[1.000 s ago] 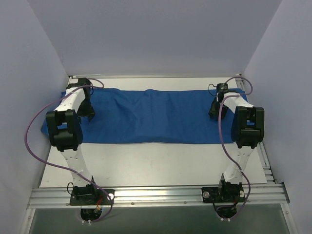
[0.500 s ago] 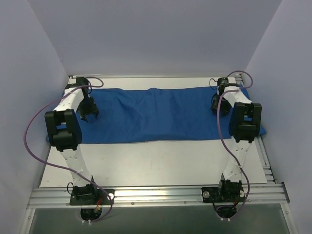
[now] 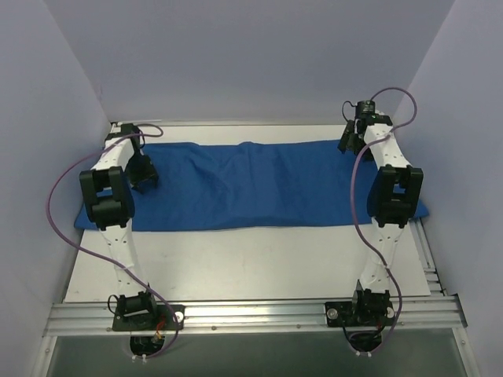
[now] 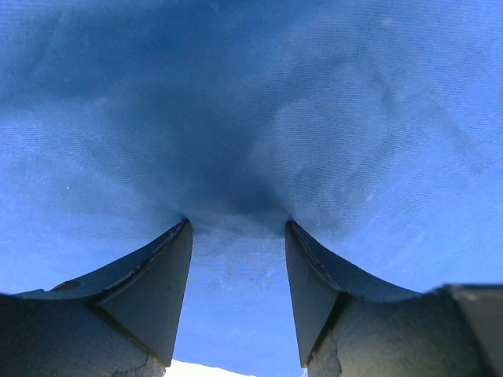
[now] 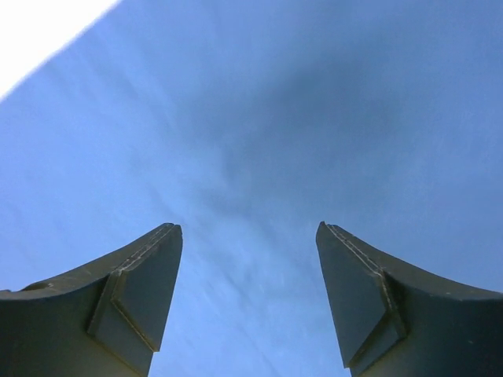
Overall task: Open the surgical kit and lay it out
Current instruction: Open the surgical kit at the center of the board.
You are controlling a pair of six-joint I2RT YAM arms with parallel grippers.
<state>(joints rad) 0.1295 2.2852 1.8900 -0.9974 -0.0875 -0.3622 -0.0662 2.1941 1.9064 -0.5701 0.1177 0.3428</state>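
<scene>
The blue cloth wrap (image 3: 251,184) lies spread in a wide band across the far half of the table. My left gripper (image 3: 144,179) is over its left end. In the left wrist view the left gripper (image 4: 237,224) is open, with its fingertips (image 4: 182,228) pressed onto the cloth (image 4: 314,118). My right gripper (image 3: 348,145) is at the cloth's far right corner. In the right wrist view the right gripper (image 5: 248,227) is open and empty, just above the cloth (image 5: 314,118). The steel tray and the instruments are not in view.
The white table top (image 3: 251,259) shows bare in front of the cloth. An aluminium rail (image 3: 251,314) holding the arm bases runs along the near edge. Pale enclosure walls (image 3: 47,94) stand close on the left, right and back. Purple cables loop beside both arms.
The right gripper moved back to the cloth's far right corner. The cloth's right end now lies further right than a second ago. The left gripper shifted a little and rests on the cloth.
</scene>
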